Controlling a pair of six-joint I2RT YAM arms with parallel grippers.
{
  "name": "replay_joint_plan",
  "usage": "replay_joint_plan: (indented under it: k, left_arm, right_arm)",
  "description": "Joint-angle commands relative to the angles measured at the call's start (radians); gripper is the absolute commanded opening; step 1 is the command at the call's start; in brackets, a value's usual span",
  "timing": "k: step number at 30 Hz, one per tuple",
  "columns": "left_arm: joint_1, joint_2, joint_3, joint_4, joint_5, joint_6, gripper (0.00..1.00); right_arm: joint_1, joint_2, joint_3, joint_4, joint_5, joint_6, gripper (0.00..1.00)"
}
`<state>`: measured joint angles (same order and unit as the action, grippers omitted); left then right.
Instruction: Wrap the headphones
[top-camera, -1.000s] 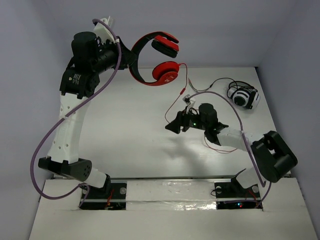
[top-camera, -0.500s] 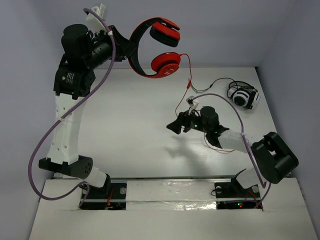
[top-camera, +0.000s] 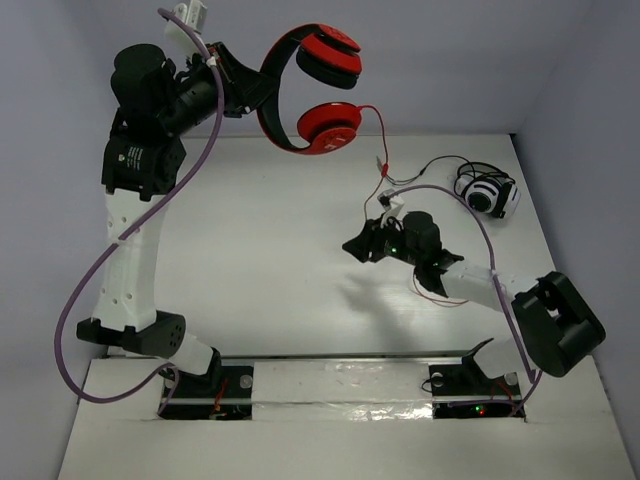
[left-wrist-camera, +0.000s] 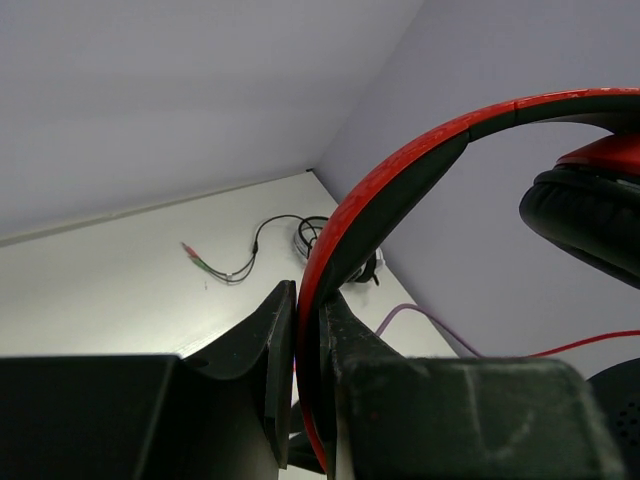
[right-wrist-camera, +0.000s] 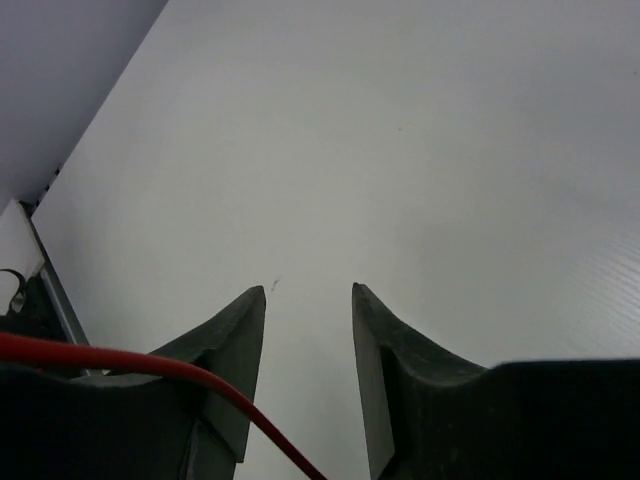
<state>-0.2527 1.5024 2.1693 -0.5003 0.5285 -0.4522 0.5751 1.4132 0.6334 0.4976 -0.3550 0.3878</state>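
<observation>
The red headphones (top-camera: 315, 90) hang high over the table's far left, held by the headband. My left gripper (top-camera: 248, 95) is shut on the red-and-black headband (left-wrist-camera: 400, 170); the left wrist view shows the band pinched between both fingers. The thin red cable (top-camera: 380, 150) runs down from the lower earcup toward my right gripper (top-camera: 353, 247), then loops on the table behind it. My right gripper is open above the table's middle. In the right wrist view the cable (right-wrist-camera: 150, 368) crosses over the left finger and passes low between the jaws, not pinched.
Smaller white and black headphones (top-camera: 486, 193) lie at the far right of the table, their dark cable (top-camera: 425, 172) trailing left. They also show in the left wrist view (left-wrist-camera: 315, 235). A purple hose loops along each arm.
My left arm has raised the headphones higher. My right gripper has shifted a little right and away, still open, with the cable drawn more upright above it.
</observation>
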Motion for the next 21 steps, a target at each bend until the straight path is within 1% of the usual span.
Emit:
replay_joint_plan:
  k: [1, 2, 3, 5, 7, 9, 10, 12, 13, 14, 16, 17, 19, 20, 21]
  left_arm:
    - [0.024, -0.01, 0.018, 0.124, 0.036, -0.06, 0.0]
    - [0.035, -0.002, 0.005, 0.129, 0.033, -0.062, 0.0]
    - [0.035, 0.008, -0.011, 0.143, 0.03, -0.065, 0.0]
    - [0.044, 0.019, -0.054, 0.147, -0.005, -0.063, 0.0]
    - [0.044, 0.027, -0.101, 0.178, -0.027, -0.069, 0.0]
    - [0.044, 0.019, -0.211, 0.241, -0.047, -0.092, 0.0]
    - [0.044, 0.016, -0.295, 0.261, -0.061, -0.1, 0.0]
    - [0.044, 0.004, -0.377, 0.296, -0.107, -0.114, 0.0]
    - [0.044, -0.004, -0.46, 0.331, -0.122, -0.135, 0.0]
    - [0.044, -0.014, -0.509, 0.357, -0.168, -0.146, 0.0]
    - [0.03, -0.06, -0.589, 0.423, -0.231, -0.161, 0.0]
    - [0.03, -0.079, -0.67, 0.443, -0.295, -0.177, 0.0]
    - [0.03, -0.125, -0.741, 0.485, -0.338, -0.187, 0.0]
    - [0.03, -0.139, -0.799, 0.491, -0.387, -0.194, 0.0]
    - [0.021, -0.171, -0.824, 0.493, -0.41, -0.192, 0.0]
  right_arm:
    - [-0.008, -0.031, -0.035, 0.013, 0.037, 0.042, 0.43]
    - [-0.008, -0.031, -0.037, 0.007, 0.027, 0.06, 0.34]
    - [-0.008, -0.031, -0.038, 0.002, 0.024, 0.066, 0.15]
    - [-0.008, -0.045, -0.035, -0.033, 0.021, 0.086, 0.06]
    - [-0.008, -0.06, -0.035, -0.072, 0.022, 0.103, 0.01]
    - [0.012, -0.097, -0.008, -0.135, 0.057, 0.108, 0.0]
    - [0.012, -0.109, 0.008, -0.224, 0.086, 0.109, 0.0]
    - [0.025, -0.138, 0.04, -0.327, 0.18, 0.103, 0.0]
    - [0.025, -0.141, 0.073, -0.431, 0.22, 0.103, 0.0]
    - [0.025, -0.143, 0.089, -0.485, 0.302, 0.103, 0.0]
    - [0.034, -0.131, 0.123, -0.626, 0.359, 0.128, 0.0]
    - [0.034, -0.128, 0.155, -0.66, 0.42, 0.132, 0.0]
    - [0.045, -0.137, 0.172, -0.711, 0.45, 0.146, 0.0]
    - [0.045, -0.141, 0.189, -0.725, 0.471, 0.158, 0.0]
    - [0.045, -0.145, 0.204, -0.741, 0.49, 0.164, 0.0]
